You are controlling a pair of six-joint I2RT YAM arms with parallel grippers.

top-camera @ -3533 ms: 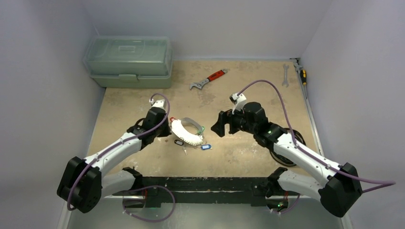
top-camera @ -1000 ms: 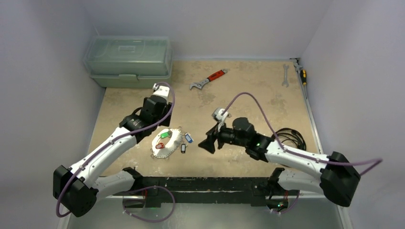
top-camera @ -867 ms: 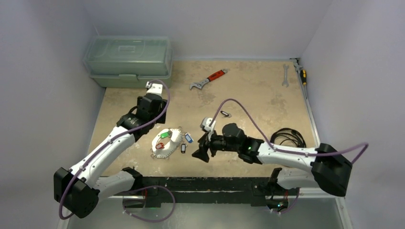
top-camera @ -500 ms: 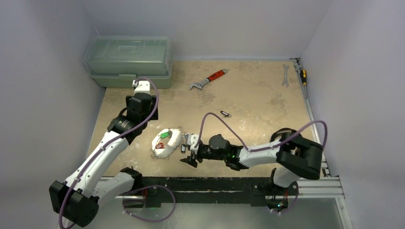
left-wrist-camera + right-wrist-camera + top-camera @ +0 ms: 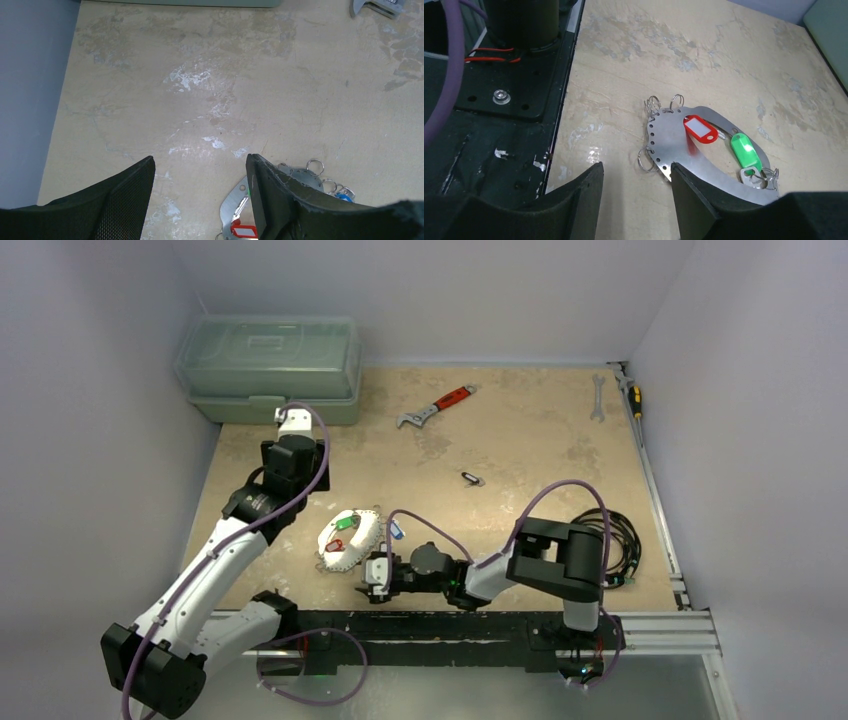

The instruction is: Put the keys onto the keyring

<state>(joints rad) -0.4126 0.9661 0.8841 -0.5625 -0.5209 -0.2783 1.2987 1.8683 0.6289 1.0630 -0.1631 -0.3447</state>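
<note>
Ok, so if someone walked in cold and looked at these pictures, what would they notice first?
The silvery keyring near the table's front edge stands out first, a red tag and a green tag lying on it. The right claw sits low just short of it, open and empty. Further back lie a red-handled wrench and, in the left corner, a green toolbox.
</note>
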